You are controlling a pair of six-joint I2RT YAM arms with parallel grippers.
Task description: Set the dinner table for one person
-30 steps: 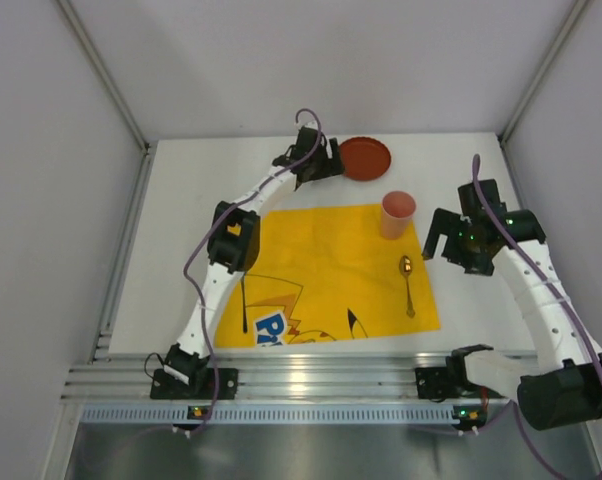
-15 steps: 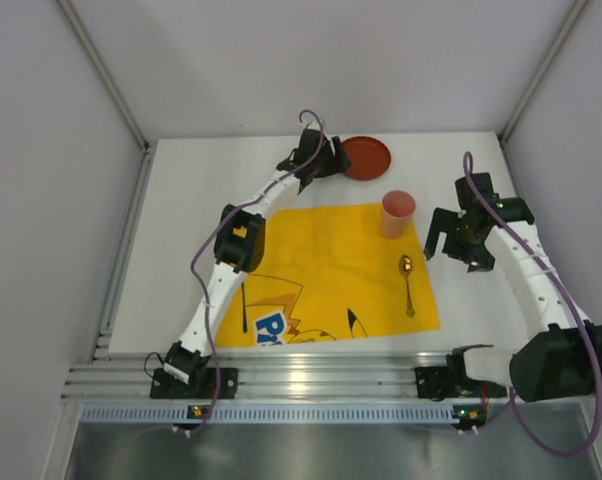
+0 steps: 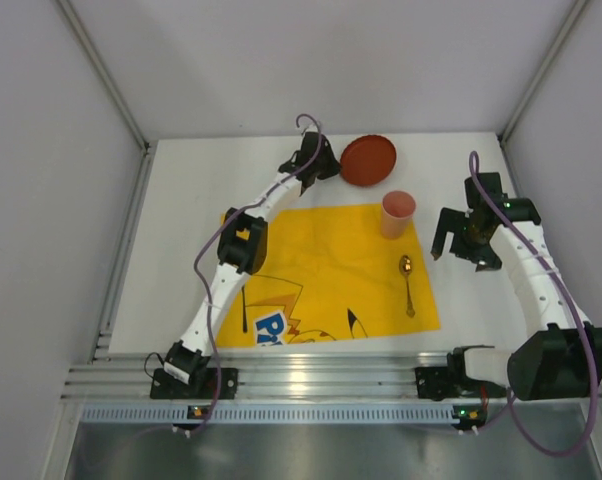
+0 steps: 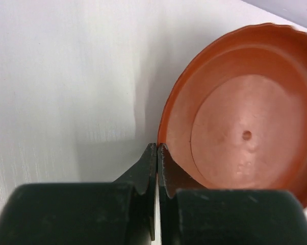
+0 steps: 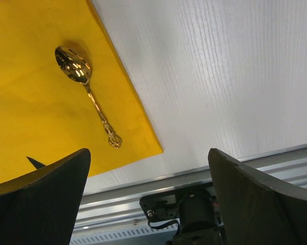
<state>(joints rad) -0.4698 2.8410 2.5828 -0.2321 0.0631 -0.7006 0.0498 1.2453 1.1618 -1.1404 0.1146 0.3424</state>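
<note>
A red-brown plate [image 3: 369, 160] sits at the back of the white dinner table [image 3: 176, 230], just beyond the yellow cloth [image 3: 331, 265]. My left gripper [image 3: 322, 165] is shut on the plate's left rim; in the left wrist view the jaws [image 4: 157, 148] pinch the edge of the plate [image 4: 240, 112]. A pink cup [image 3: 398, 213] stands on the cloth's back right corner. A gold spoon [image 3: 407, 283] lies on the cloth's right side and shows in the right wrist view too [image 5: 87, 92]. My right gripper [image 3: 463, 248] hangs wide open to the right of the cloth, its jaws [image 5: 148, 153] holding nothing.
A thin dark utensil [image 3: 244, 305] lies on the cloth's left edge. A ribbed aluminium rail [image 3: 311, 380] runs along the near edge with both arm bases on it. White walls close in the left, back and right sides.
My left gripper has shut on the plate's rim, and the plate has shifted slightly to the right. The right arm has drawn a little to the right, still open.
</note>
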